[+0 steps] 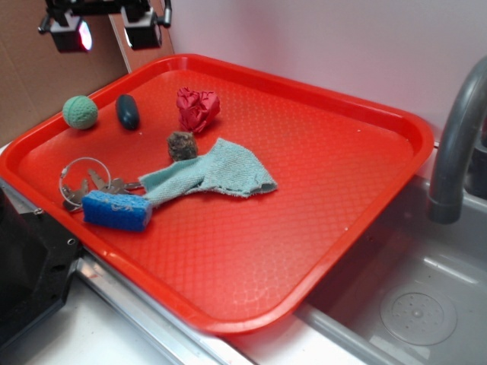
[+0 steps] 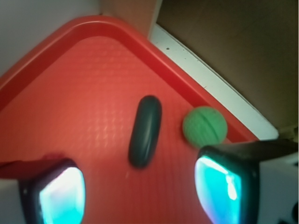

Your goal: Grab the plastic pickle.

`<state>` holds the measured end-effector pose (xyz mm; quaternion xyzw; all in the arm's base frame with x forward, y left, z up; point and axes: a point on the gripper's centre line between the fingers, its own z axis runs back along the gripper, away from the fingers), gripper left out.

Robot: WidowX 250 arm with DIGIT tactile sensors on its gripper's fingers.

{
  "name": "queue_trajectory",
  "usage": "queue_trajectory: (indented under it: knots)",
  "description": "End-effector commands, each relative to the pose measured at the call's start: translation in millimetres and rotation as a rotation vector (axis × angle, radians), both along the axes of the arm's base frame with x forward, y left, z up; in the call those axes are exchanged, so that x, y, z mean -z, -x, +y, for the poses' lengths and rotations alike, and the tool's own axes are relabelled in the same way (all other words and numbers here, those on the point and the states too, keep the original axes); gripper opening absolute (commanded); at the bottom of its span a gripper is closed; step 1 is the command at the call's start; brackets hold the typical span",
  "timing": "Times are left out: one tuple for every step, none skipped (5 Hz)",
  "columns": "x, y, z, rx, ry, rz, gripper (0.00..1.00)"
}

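The plastic pickle (image 1: 128, 111) (image 2: 145, 131), a glossy dark teal oval, lies on the red tray (image 1: 304, 144) near its far left corner. Next to it rests a light green textured ball (image 1: 80, 112) (image 2: 204, 126). My gripper (image 1: 110, 26) hangs high above the tray's back left corner, over the pickle. In the wrist view the gripper (image 2: 142, 193) is open, its two glowing fingertips wide apart with bare tray between them, and the pickle lies just beyond the gap.
On the tray also lie a crumpled red lump (image 1: 197, 109), a brown fuzzy lump (image 1: 182, 145), a light blue cloth (image 1: 213, 174), a blue sponge (image 1: 116, 211) and a key ring (image 1: 85, 180). A sink with a grey faucet (image 1: 456, 144) stands at the right.
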<state>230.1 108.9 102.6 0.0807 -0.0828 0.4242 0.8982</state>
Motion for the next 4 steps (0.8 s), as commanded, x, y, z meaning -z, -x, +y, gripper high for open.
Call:
queue_trajectory:
  knots:
    - [29,18,1,-0.292,-0.012,-0.012,1.0]
    - [46,36,4,-0.247,0.028,-0.032,1.0]
    - [59,33,10,-0.196,0.047,-0.033,1.0]
    - [72,24,10,-0.148,0.077,0.004,1.0]
